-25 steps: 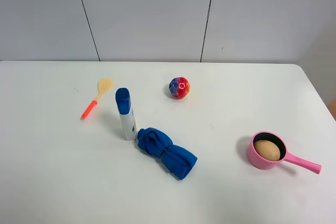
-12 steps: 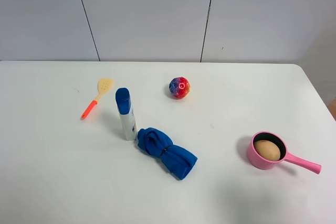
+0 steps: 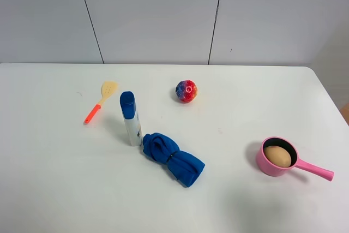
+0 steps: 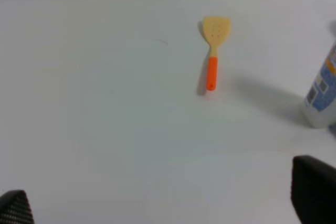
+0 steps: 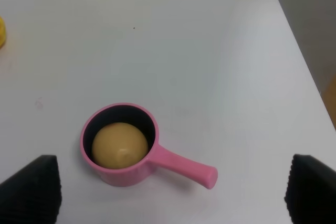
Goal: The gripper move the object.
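Note:
The object, a tan potato-like oval [image 3: 277, 156], lies inside the pink saucepan [image 3: 260, 160] at the right front of the white table. In the right wrist view the object [image 5: 119, 145] sits in the saucepan [image 5: 184, 165], whose handle points away from it. My right gripper [image 5: 170, 195] is open, its dark fingertips [image 5: 32, 186] wide apart, and it hangs above and short of the pan. My left gripper [image 4: 164, 203] is open and empty over bare table. Neither gripper shows in the exterior high view.
A yellow spatula with an orange handle [image 3: 100, 102] [image 4: 212, 51] lies at the left. A white bottle with a blue cap [image 3: 130, 119] [image 4: 321, 93] stands next to a bunched blue cloth [image 3: 173, 158]. A red-and-blue ball [image 3: 186, 91] sits further back.

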`<state>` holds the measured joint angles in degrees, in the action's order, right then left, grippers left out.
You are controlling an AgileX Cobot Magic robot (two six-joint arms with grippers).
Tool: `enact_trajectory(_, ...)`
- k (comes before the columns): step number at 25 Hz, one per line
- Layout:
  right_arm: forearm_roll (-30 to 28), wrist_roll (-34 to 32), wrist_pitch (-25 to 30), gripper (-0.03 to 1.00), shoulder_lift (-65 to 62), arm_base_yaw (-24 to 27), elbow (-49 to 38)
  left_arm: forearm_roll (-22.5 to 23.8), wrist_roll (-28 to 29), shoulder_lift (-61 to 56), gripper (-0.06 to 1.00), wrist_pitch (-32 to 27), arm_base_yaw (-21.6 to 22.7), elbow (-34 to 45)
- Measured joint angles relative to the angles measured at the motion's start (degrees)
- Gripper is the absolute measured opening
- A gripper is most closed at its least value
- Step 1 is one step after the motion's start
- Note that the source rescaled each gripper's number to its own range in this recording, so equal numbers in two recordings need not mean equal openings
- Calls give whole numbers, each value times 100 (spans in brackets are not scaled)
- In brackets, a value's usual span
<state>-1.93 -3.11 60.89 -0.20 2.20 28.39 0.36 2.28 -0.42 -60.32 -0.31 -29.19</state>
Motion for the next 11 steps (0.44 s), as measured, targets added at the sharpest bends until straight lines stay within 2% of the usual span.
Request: enact_trajectory(11,0,2,0,84,0,0,0,0,0,0,100,0,0,0)
